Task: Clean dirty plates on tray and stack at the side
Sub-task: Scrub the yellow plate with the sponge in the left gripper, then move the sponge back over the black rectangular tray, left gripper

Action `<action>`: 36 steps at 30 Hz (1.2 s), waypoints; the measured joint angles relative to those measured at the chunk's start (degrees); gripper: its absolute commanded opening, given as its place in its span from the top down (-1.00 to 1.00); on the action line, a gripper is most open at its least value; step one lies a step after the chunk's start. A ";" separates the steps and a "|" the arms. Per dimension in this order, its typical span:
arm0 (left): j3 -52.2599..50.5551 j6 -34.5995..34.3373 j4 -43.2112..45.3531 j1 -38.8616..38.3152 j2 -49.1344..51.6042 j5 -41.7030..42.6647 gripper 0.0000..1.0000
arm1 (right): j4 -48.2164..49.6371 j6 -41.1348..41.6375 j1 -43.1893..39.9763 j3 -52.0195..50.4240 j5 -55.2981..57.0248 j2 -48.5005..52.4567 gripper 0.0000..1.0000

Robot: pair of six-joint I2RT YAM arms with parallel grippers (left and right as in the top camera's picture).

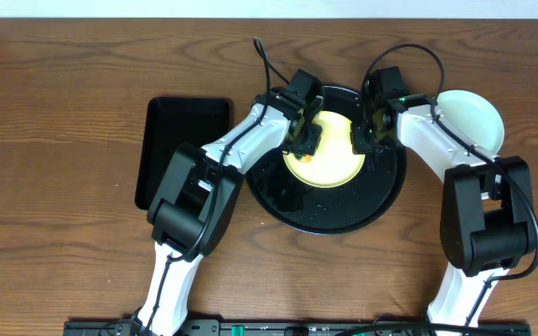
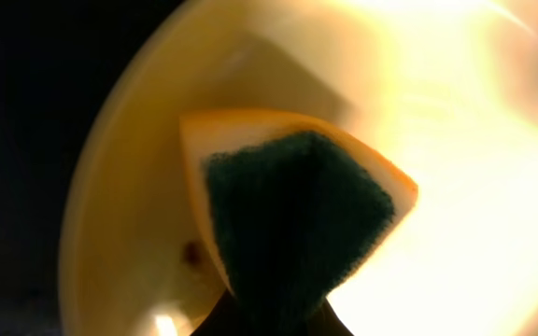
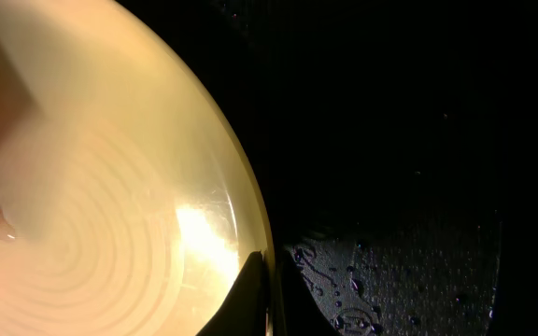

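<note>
On the bench [image 1: 63, 93], the pale yellow plate [image 1: 330, 161] is lying inside the round black tray [image 1: 344, 210]. The left end effector [image 1: 304, 138] is gripping a sponge [image 2: 297, 219], closed tight on it, holding it over the plate's inner surface near a small dark smudge [image 2: 192, 252]. The right end effector [image 1: 368, 138] is pinching the plate's rim, closed on it. Water drops [image 3: 344, 280] are dotting the tray. A pale mint plate [image 1: 474, 117] is sitting on the bench, right of the tray.

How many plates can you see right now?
2. A yellow plate lies on the round black tray. A pale mint plate sits on the table, right of the tray. Another may be hidden beneath it.
</note>
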 measured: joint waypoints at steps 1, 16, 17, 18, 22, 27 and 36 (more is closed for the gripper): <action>0.20 0.00 -0.22 0.00 0.15 0.61 0.85 | 0.00 0.00 0.00 0.00 0.00 0.00 0.98; 1.51 0.07 -10.49 0.96 0.50 16.81 0.85 | -0.02 0.00 0.00 0.00 0.00 0.00 0.95; 1.51 0.07 -10.73 1.36 0.20 17.66 0.85 | -0.04 0.00 0.00 0.00 0.00 0.00 0.94; 1.51 0.09 -11.08 1.81 -0.46 18.40 0.85 | -0.02 -0.04 0.00 0.00 0.02 0.00 0.93; 1.51 -0.02 -11.34 4.35 -7.87 19.93 0.85 | -0.09 -0.13 0.00 0.00 0.00 0.00 0.92; 4.11 -0.55 -15.74 9.73 -22.45 15.04 0.85 | -0.15 -0.13 0.00 0.00 0.00 0.00 0.91; -0.33 -2.91 -27.89 19.85 -23.87 -7.61 0.81 | -0.09 -0.15 0.11 0.00 0.07 0.00 0.88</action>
